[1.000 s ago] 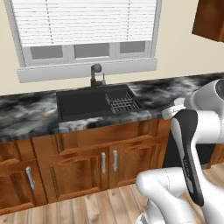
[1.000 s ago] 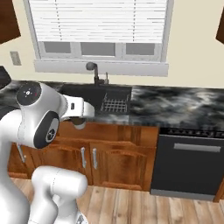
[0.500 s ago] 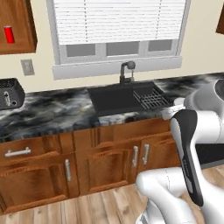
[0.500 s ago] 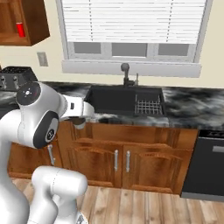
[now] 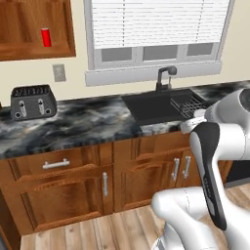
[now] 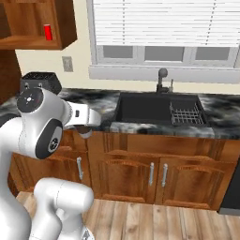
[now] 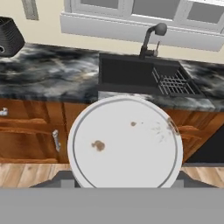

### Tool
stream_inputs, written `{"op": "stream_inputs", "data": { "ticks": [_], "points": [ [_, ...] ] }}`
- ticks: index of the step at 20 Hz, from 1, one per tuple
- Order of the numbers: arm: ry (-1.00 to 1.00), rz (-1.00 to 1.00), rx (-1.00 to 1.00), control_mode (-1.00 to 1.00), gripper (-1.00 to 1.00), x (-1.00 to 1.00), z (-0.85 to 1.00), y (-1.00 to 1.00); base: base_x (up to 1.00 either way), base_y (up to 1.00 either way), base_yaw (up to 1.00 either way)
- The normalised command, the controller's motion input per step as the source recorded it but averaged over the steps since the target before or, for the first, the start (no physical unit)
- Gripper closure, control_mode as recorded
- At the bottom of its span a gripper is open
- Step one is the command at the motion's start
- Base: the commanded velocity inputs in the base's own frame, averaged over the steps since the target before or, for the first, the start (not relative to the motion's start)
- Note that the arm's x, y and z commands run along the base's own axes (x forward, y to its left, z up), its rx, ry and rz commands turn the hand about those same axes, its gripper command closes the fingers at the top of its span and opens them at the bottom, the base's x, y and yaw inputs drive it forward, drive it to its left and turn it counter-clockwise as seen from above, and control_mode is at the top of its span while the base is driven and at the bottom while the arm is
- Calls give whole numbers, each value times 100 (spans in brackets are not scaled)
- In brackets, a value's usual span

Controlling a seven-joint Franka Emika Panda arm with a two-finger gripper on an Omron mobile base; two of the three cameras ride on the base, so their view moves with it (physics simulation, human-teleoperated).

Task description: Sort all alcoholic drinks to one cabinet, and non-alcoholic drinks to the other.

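In the left base view the open wall cabinet of reddish-brown wood (image 5: 34,50) sits at ten o'clock in the picture. A small plain red can (image 5: 46,37) stands upright on its shelf with nothing else visible beside it. Below it a dark slotted toaster (image 5: 30,101) rests on the black-and-white marbled counter (image 5: 88,122). The black sink basin (image 5: 156,105), with a wire rack (image 5: 188,105) inside it, lies toward three o'clock, next to the white arm (image 5: 210,146). In the right base view the gripper (image 6: 85,133) hangs low in front of the counter edge. From there the cabinet (image 6: 65,28) and its red can (image 6: 48,32) lie at eleven o'clock, high up and well apart, so the coming move looks like a long lift up and leftward. In the hand view the short cup's pale round lid (image 7: 124,142), flecked with brown, faces the camera almost squarely. The cup's long axis therefore runs along the line of sight. The lid hides the fingertips, but the cup floats over floor and cupboard doors right at the hand, so I judge the jaws part-closed around it. The sink (image 7: 127,74) lies at twelve o'clock beyond it.
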Motion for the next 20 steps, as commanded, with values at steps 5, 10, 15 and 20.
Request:
{"op": "stream_inputs", "data": {
  "ticks": [5,10,15,20],
  "points": [
    [0,0,0,100,100,0,0,0,0,49,-2],
    [0,0,0,100,100,0,0,0,6,53,-2],
    [0,0,0,100,100,0,0,0,12,57,-2],
    [0,0,0,100,100,0,0,0,14,54,-1]
  ]
}}
